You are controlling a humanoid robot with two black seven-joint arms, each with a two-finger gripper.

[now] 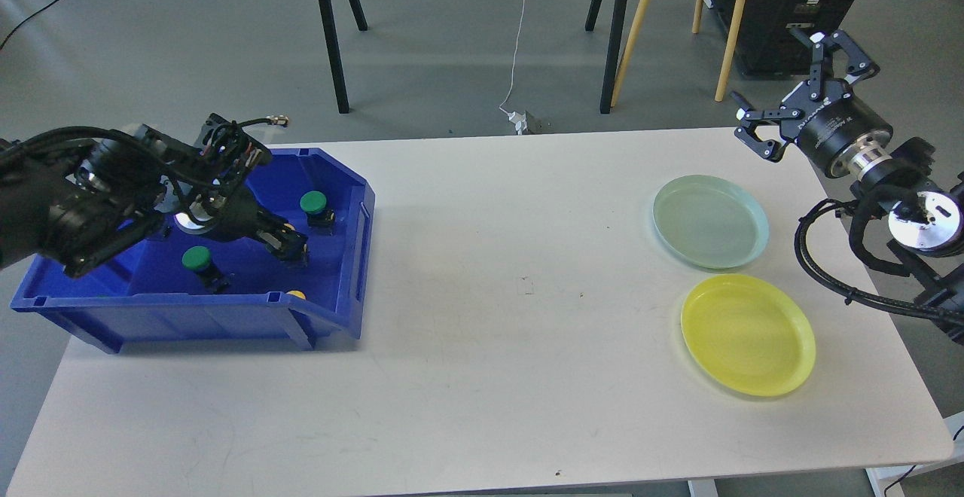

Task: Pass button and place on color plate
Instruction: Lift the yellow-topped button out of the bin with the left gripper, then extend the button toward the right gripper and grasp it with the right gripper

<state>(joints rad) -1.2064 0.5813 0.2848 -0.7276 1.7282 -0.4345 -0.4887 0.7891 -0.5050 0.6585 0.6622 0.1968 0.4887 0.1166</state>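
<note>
A blue bin [343, 309] on the table's left holds two green buttons [313, 202] [197, 258] and a yellow button [297, 294] that peeks over its front wall. My left gripper [291, 244] reaches down inside the bin between the green buttons. Its dark fingers cannot be told apart, and a speck of yellow shows beside them. My right gripper [783, 79] is open and empty, held up past the table's far right corner. A pale green plate [710, 221] and a yellow plate [748, 333] lie empty on the right.
The white table [497, 331] spans the view. Black tripod legs [331, 38], wooden poles [633, 30] and a white cable stand on the floor behind it. A dark cabinet is behind my right gripper.
</note>
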